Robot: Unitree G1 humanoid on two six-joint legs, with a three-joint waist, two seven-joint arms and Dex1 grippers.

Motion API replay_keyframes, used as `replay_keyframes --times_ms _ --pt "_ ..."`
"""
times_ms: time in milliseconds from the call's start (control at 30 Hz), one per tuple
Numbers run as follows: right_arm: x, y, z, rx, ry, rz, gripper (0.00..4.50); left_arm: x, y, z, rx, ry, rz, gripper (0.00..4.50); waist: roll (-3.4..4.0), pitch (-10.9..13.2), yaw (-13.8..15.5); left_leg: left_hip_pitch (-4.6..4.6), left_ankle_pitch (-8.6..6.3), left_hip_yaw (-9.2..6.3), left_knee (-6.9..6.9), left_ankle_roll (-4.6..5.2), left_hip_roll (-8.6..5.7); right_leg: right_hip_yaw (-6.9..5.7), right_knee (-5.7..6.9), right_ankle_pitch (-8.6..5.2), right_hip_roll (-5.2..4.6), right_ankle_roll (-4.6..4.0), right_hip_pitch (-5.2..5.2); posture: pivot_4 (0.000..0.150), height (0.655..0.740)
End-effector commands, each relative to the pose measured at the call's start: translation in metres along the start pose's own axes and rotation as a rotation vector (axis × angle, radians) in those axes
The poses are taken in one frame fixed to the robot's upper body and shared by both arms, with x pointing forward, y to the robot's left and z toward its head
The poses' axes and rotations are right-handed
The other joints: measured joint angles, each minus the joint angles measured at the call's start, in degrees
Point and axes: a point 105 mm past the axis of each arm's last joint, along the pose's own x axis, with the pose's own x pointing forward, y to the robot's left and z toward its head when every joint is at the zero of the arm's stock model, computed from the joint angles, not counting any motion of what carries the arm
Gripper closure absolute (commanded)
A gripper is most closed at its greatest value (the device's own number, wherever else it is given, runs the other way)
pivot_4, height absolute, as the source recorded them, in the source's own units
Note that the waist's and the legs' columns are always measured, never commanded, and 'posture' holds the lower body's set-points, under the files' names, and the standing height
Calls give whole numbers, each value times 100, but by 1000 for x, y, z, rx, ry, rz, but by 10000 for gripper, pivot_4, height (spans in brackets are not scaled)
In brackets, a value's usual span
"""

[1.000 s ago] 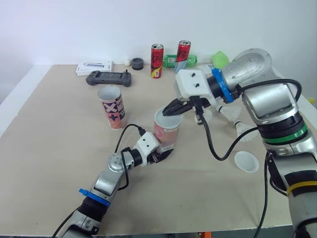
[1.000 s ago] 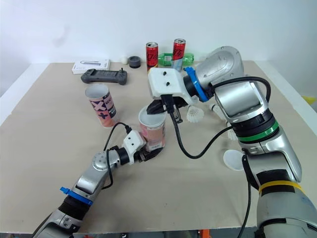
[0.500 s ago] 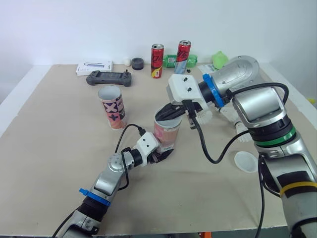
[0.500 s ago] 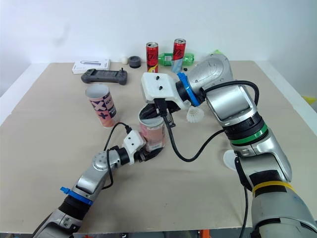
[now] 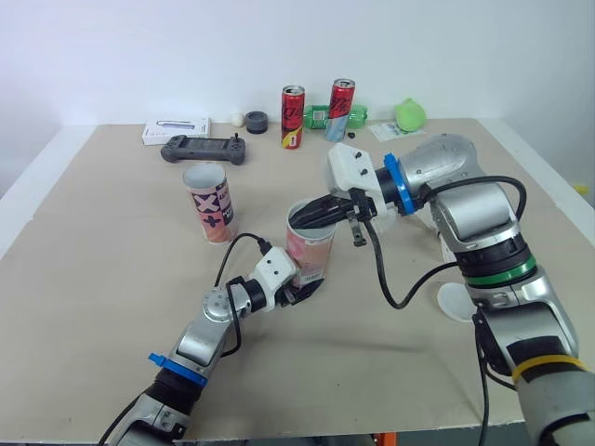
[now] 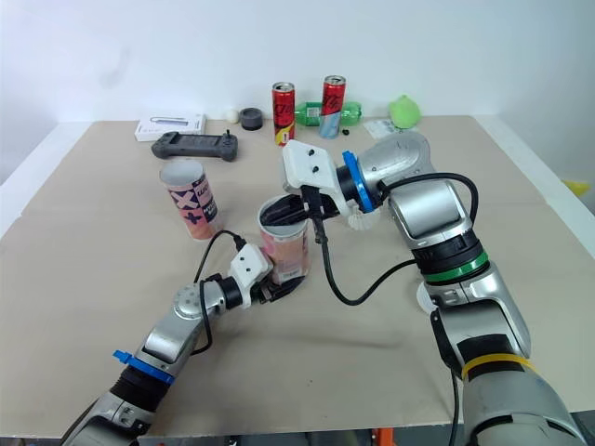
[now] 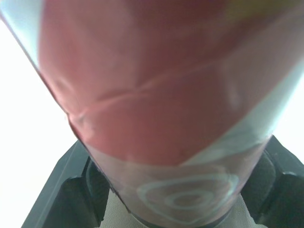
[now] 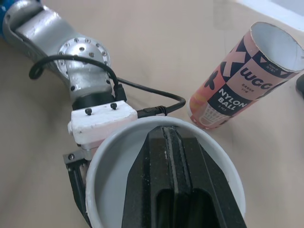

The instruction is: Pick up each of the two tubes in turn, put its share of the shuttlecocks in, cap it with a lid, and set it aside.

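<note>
Tube (image 5: 310, 253): upright on the table (image 5: 112, 279), mouth open.
Other tube (image 5: 211, 202): stands apart, off to my left, uncapped.
My right gripper (image 5: 311, 216): fingers pressed together, tips inside the tube's mouth.
My left gripper (image 5: 299, 294): clamped on the tube's base.
Lid (image 5: 456, 304): flat beside my right arm.

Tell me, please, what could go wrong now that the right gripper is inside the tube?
1. The right gripper sits inside the mouth of the tube. A slanted withdrawal could catch the rim and tip it, since the left gripper clamps only its base.
2. The cable hanging off the right wrist dangles beside the tube and might snag it.
</note>
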Motion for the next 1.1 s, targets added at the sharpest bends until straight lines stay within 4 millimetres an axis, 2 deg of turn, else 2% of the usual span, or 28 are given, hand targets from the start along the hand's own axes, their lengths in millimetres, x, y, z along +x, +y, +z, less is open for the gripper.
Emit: replay_keyframes --times_ms 33,167,400,533,833,933,1100 --pt "18 14 -23 114 3 84 44204 5 -5 9 21 -28 -25 13011 3 -5 -2 1 0 0 0 0 0 0 0 0 0 0 1 1500 7400" --pt "23 18 -32 168 -18 94 44204 5 -5 9 20 -29 -27 13011 4 -30 -4 7 0 0 0 0 0 0 0 -3 1 -5 7 1500 7400" --pt "33 25 -38 265 -99 131 44204 5 -5 9 18 -30 -27 13011 1 -75 -9 12 0 -1 -5 0 2 0 0 -6 4 -9 9 1500 7400" --pt "42 29 -50 307 -84 141 44204 5 -6 9 19 -31 -28 13011 1 -94 -13 17 -1 -1 -8 -1 3 1 0 -8 6 -11 9 1500 7400" --pt "58 39 -61 355 -76 186 44204 6 -8 10 15 -33 -28 13011 14 -139 -23 65 -11 0 -23 -7 9 7 0 -18 14 -30 36 1500 7400" --pt "54 33 -52 310 -81 165 44204 6 -8 10 15 -33 -27 13011 17 -141 -25 109 -30 -1 -25 -10 10 10 0 -32 17 -38 73 1500 7400" --pt "30 15 -25 175 -67 118 44204 6 -7 9 12 -32 -25 13011 18 -138 -21 106 -34 -2 -25 -12 9 11 0 -37 18 -37 72 1500 7400"
